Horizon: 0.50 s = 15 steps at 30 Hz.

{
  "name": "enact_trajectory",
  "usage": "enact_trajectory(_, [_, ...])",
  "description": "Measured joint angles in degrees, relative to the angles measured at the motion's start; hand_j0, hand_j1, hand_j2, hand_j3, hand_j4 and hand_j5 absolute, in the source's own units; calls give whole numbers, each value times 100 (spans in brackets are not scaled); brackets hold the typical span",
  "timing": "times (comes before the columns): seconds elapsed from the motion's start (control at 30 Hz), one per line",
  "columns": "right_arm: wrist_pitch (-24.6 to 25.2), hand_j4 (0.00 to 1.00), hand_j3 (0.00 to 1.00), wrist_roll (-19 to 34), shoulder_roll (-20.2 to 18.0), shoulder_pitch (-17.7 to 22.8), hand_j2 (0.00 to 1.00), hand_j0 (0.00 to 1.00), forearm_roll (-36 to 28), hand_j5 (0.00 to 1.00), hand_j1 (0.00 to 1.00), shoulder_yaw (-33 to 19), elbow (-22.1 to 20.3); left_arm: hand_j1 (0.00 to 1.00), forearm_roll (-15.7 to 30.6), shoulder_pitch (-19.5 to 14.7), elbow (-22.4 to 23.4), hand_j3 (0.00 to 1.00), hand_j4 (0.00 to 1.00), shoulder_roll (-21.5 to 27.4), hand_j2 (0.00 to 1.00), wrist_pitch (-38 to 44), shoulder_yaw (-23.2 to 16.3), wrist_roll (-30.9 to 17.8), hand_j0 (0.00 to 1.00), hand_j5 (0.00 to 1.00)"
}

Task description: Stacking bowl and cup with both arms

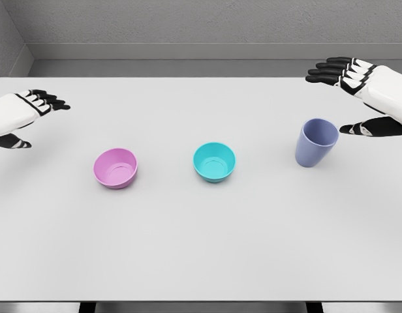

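Grey walls behind a plain white table (201, 261). Left hand (21, 117) hovers at the left edge, fingers spread, holding nothing. Right hand (364, 91) sits upper right, fingers splayed, thumb just beside the cup. Count: two bowls, pink bowl (115, 168) left of center and teal bowl (214, 161) mid-frame, plus one blue cup (316, 142) standing right.

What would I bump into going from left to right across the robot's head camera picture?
Left hand → pink plastic bowl → teal plastic bowl → blue-purple plastic cup → right hand.
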Motion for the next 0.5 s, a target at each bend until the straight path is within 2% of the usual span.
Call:
enact_trajectory(0.17, [0, 100, 100, -5, -6, -9, 100, 100, -1, 100, 100, -18, 0, 100, -43, 9, -18, 100, 100, -66, 100, 0, -22, -12, 100, 100])
enact_trajectory(0.3, [0, 100, 100, -6, -2, -35, 100, 100, -1, 100, 100, -29, 0, 100, -245, -70, -155, 100, 100, -247, 100, 0, -99, -22, 100, 100])
enact_trajectory(0.4, [0, 100, 100, -7, 3, -26, 100, 100, -3, 100, 100, -28, -1, 100, -280, -431, -194, 100, 100, -481, 100, 1, -241, -285, 100, 100])
enact_trajectory(0.47, [0, 100, 100, -6, -1, -26, 100, 100, -6, 100, 100, -26, -1, 100, -286, -747, -192, 100, 100, -674, 100, 0, -550, -499, 100, 100])
enact_trajectory(0.5, [0, 100, 100, -5, -3, -26, 100, 100, -7, 100, 100, -26, -1, 100, -287, -764, -186, 100, 100, -750, 100, 0, -693, -578, 100, 100])
